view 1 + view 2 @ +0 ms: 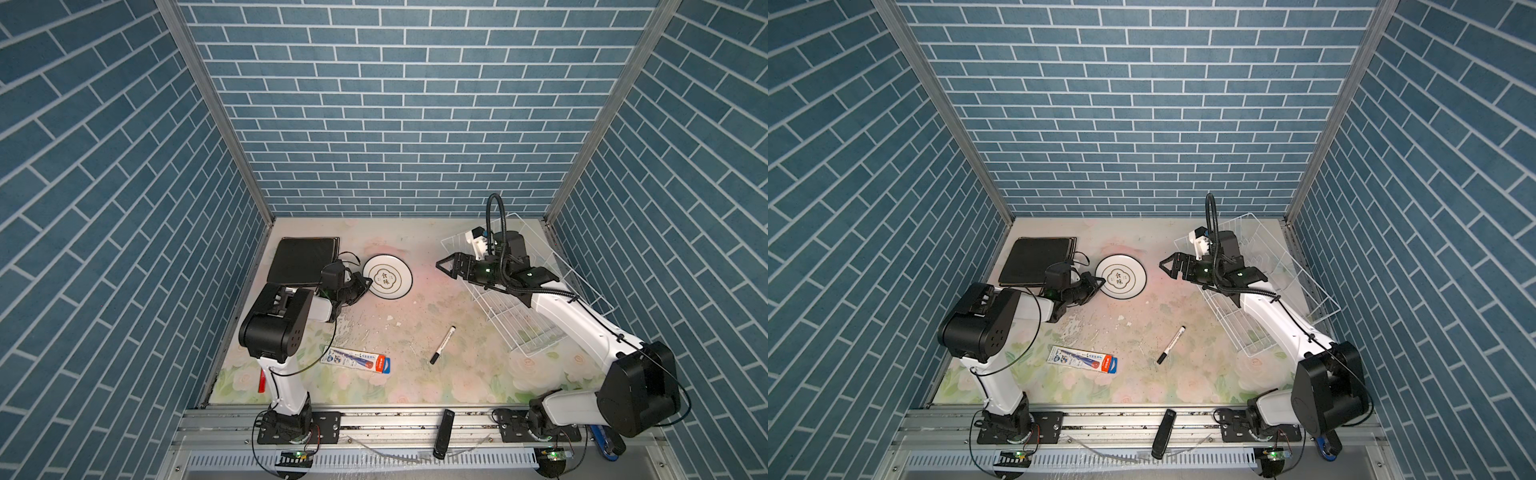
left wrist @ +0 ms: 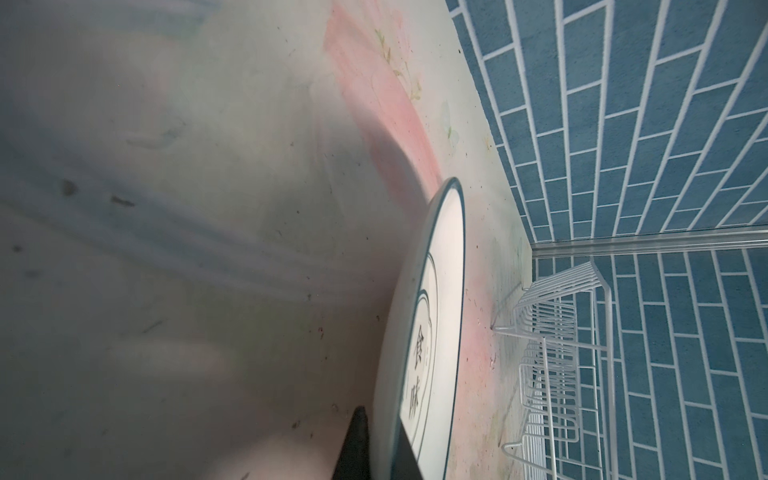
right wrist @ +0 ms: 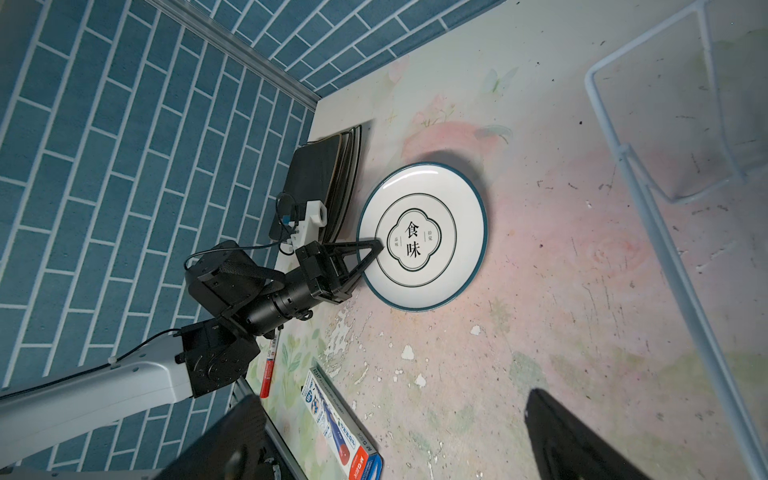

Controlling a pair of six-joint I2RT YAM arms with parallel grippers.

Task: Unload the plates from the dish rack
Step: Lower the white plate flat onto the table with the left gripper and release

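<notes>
The small round white plate (image 1: 387, 281) with a dark rim and centre emblem lies flat on the floral table (image 1: 415, 382). My left gripper (image 1: 365, 284) is shut on its near-left rim, one finger over the rim and one under it, as the right wrist view shows at the left gripper (image 3: 374, 249) and the round plate (image 3: 422, 237). A stack of dark rounded-square plates (image 1: 301, 259) lies at the back left. The white wire dish rack (image 1: 536, 328) stands at the right with no plate showing in it. My right gripper (image 1: 442, 264) hangs open and empty above the table, just left of the rack.
A pen box (image 1: 357, 360) and a black marker (image 1: 443, 345) lie on the table's front half. A red marker (image 1: 261, 380) lies at the left table edge. A black bar-shaped device (image 1: 443, 432) rests on the front rail. Blue brick-pattern walls close in three sides.
</notes>
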